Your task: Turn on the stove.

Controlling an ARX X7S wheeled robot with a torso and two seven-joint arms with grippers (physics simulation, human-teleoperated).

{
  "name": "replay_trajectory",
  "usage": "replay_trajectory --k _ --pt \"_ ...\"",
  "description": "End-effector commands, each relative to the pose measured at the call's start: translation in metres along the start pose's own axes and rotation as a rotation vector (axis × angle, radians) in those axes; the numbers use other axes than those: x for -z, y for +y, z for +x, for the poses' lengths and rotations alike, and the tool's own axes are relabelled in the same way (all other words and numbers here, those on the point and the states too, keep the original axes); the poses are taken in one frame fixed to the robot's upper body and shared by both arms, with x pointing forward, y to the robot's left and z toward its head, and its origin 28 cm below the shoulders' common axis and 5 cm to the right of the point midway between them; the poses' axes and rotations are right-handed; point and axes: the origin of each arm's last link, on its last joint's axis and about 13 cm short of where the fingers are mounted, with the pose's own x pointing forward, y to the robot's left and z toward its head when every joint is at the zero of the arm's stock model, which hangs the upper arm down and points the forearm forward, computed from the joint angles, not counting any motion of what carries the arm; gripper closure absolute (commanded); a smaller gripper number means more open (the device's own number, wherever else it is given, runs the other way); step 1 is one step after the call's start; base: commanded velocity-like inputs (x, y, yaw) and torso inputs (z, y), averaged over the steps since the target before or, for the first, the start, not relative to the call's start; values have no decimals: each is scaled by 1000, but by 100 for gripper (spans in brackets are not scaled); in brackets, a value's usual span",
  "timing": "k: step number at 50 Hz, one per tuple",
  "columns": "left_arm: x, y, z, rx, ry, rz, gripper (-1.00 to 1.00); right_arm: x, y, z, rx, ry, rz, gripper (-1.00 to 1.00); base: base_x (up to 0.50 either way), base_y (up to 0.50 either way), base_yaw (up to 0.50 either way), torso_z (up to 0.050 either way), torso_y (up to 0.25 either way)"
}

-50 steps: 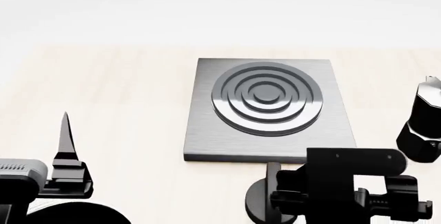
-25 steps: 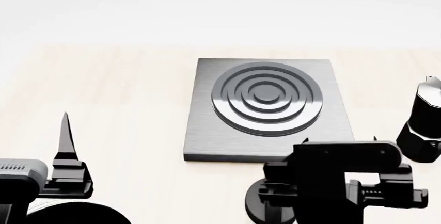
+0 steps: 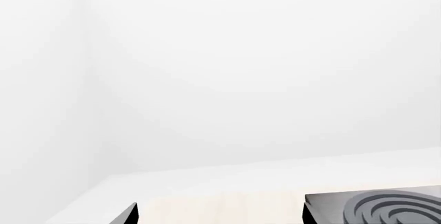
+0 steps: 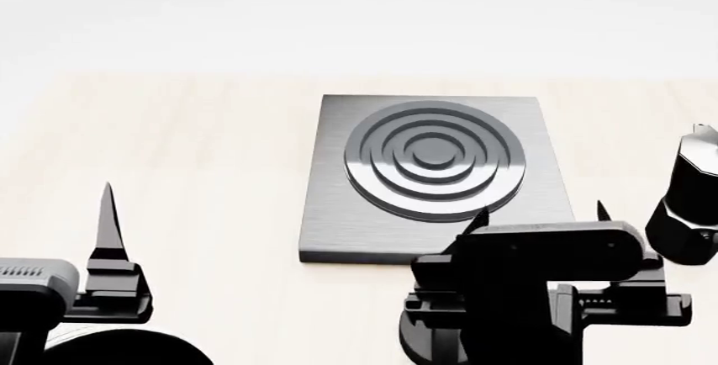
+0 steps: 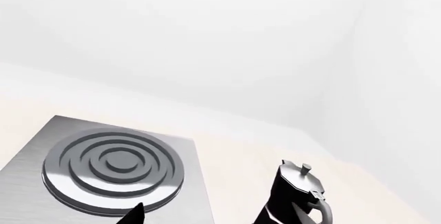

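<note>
Stove (image 4: 438,176) lying flat at centre of the pale tabletop (image 4: 202,155), ring burner (image 4: 435,160) raised on it, moka pot (image 4: 687,205) at its 3 o'clock, right gripper (image 4: 540,211) at its 6 o'clock edge, jaws apart, left gripper (image 4: 108,214) at 8 o'clock, jaw state unclear

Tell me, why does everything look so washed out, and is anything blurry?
Head view: the table pales into a white haze at its far edge, but the stove stays sharp, its burner rings shaded. Left wrist view: almost all blank white. Right wrist view: crisp, with a highlight on the moka pot.
</note>
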Motion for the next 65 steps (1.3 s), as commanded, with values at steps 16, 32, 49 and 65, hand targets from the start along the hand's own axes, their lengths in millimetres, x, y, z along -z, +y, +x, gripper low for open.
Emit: replay_trajectory --k 16,32,49,65 --pt "1 0 0 -1 5 -1 -100 -7 3 -5 -28 -88 -8 -100 0 0 0 0 0" --pt "0 -1 0 1 -1 7 -100 -12 2 -9 -29 -146 -16 -100 0 0 0 0 0" --pt "-4 0 -2 -1 -9 7 -100 -16 1 -11 -16 -186 -19 -100 0 0 0 0 0" --pt "-2 1 -1 -8 -2 7 -100 -20 1 -17 -18 -235 -47 -100 0 0 0 0 0"
